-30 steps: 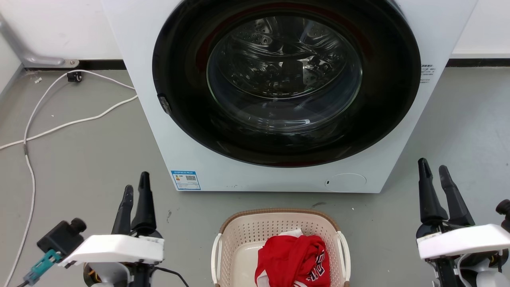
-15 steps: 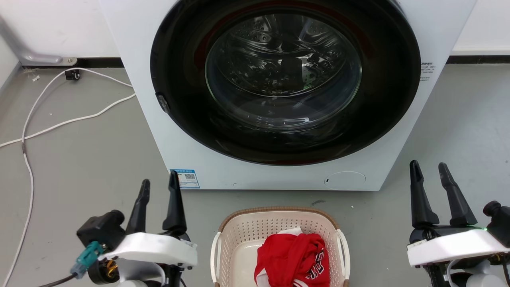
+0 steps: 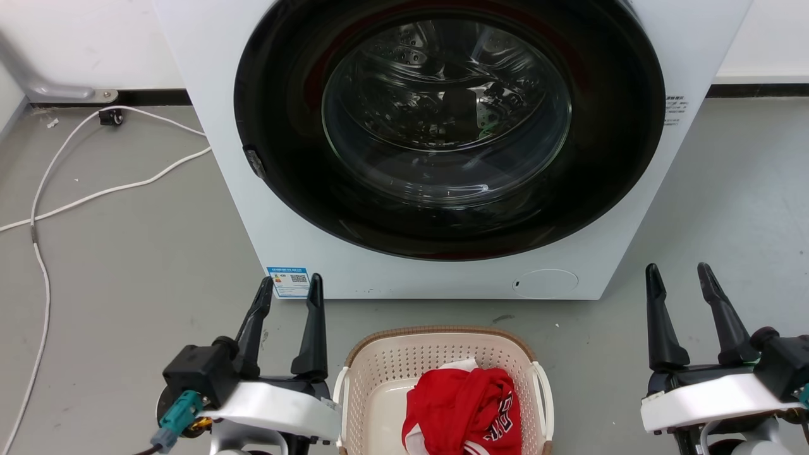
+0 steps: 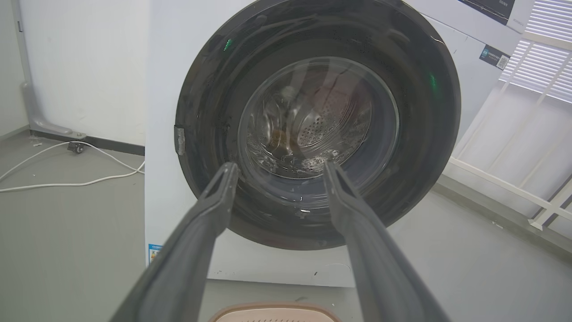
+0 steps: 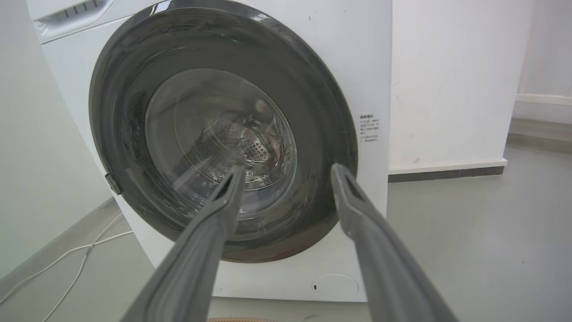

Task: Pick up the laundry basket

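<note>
The laundry basket [image 3: 385, 370], cream and perforated with a brown rim and white side handles, sits on the floor at the bottom middle of the head view, holding a red garment [image 3: 464, 411]. Its rim also peeks in at the bottom of the left wrist view [image 4: 275, 311]. My left gripper [image 3: 289, 287] is open, close beside the basket's left handle, fingers empty. My right gripper [image 3: 676, 275] is open too, well off to the basket's right with a gap of floor between. In the wrist views, the left gripper [image 4: 279, 167] and right gripper [image 5: 288, 172] both point at the washer door.
A white washing machine [image 3: 632, 208] with a shut dark round door [image 3: 442, 126] stands just behind the basket. White cables [image 3: 95, 189] trail over the grey floor at left. A white wall and baseboard run behind.
My left gripper has swung right, toward the basket's left handle, and it has turned. The right gripper has turned and shifted slightly left. The camera has tilted a little.
</note>
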Controlling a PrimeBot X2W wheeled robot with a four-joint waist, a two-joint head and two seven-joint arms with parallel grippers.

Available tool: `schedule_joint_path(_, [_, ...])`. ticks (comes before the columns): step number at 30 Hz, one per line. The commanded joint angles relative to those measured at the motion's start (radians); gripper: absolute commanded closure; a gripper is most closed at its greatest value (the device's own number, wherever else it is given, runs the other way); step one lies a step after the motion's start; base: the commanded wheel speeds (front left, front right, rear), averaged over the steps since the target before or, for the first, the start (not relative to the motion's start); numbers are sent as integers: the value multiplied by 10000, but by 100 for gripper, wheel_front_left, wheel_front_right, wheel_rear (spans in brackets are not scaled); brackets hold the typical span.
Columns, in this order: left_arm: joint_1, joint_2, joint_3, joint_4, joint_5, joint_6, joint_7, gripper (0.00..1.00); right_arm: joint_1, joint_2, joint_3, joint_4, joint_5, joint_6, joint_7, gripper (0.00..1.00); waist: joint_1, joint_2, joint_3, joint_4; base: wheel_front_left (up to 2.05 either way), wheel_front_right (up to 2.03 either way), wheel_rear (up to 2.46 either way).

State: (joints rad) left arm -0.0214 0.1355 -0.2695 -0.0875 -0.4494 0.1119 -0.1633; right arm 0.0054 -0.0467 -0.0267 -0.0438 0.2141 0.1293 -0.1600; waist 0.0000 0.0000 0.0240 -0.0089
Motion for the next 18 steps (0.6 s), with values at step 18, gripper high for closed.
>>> schedule_joint_path(18, [65,161,-640,214,2034,155,-471,0,175,-49,-33,80,-1880,18,-492,0,0,0,105,-2,0,0,0])
